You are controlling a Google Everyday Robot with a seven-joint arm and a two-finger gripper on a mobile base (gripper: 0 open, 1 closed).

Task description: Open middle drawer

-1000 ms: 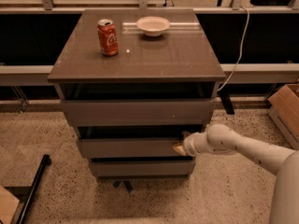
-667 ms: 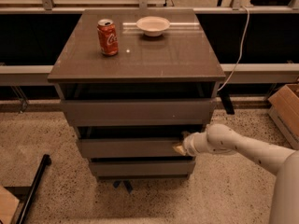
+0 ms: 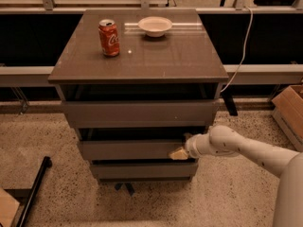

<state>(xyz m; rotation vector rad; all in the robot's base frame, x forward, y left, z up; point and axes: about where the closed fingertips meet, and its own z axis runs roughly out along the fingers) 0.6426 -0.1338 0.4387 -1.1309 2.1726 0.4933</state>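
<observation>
The grey-brown cabinet (image 3: 142, 60) has three drawers. The middle drawer (image 3: 128, 149) has a flat, handleless front and stands out a little from the cabinet, with a dark gap above it. My gripper (image 3: 180, 152) is at the right end of the middle drawer's front, its tan tip against the panel's lower right part. The white arm (image 3: 236, 148) comes in from the lower right. The top drawer (image 3: 137, 112) also stands out a little, and the lowest drawer (image 3: 142, 169) sits further back.
A red cola can (image 3: 109, 37) and a white bowl (image 3: 155, 26) stand on the cabinet top. A cardboard box (image 3: 289, 109) is on the floor at the right. A black bar (image 3: 33, 193) lies at the lower left. A white cable (image 3: 242, 46) hangs behind the cabinet.
</observation>
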